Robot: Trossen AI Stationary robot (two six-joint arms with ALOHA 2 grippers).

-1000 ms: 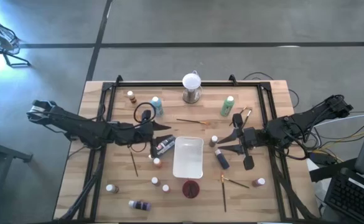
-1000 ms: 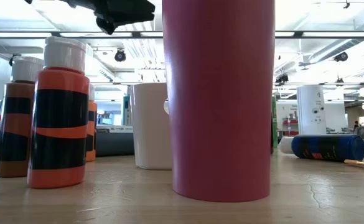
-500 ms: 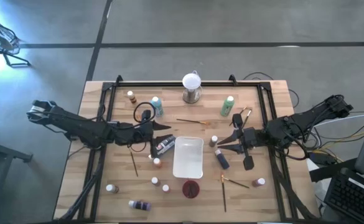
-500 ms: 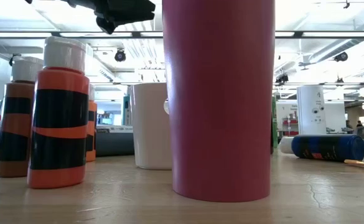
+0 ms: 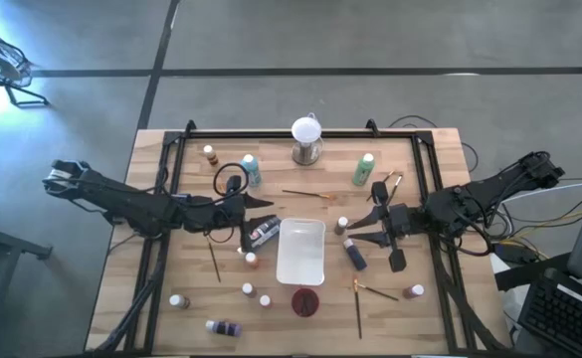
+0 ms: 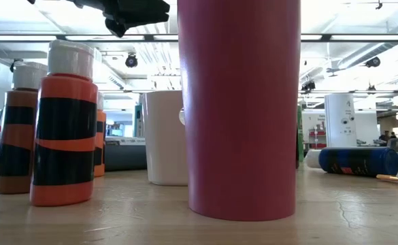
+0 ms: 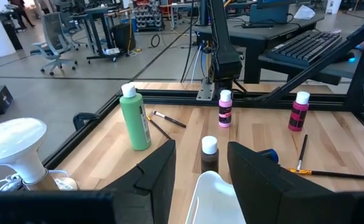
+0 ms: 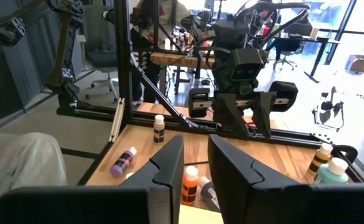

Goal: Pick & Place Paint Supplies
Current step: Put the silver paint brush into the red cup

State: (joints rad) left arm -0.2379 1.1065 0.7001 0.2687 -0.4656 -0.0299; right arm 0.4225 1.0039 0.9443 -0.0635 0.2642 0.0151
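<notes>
Paint bottles and brushes lie scattered on the wooden table around a white tray [image 5: 302, 254]. A teal bottle [image 5: 251, 169] and a green bottle [image 5: 363, 169] stand toward the far side. A dark blue bottle [image 5: 355, 255] lies right of the tray, a black-labelled bottle [image 5: 263, 234] left of it, and a purple one [image 5: 223, 326] at the near edge. My left gripper [image 5: 271, 213] hovers open above the tray's far left corner. My right gripper [image 5: 356, 231] hovers to the right of the tray, its fingers [image 8: 169, 168] a little apart with nothing between them.
A dark red cup [image 5: 305, 300] stands near the front edge and a white globe on a metal base [image 5: 306, 139] at the far edge. Small orange bottles [image 6: 66, 122] stand left of the cup, brushes [image 5: 308, 194] lie loose, and a black frame rings the table.
</notes>
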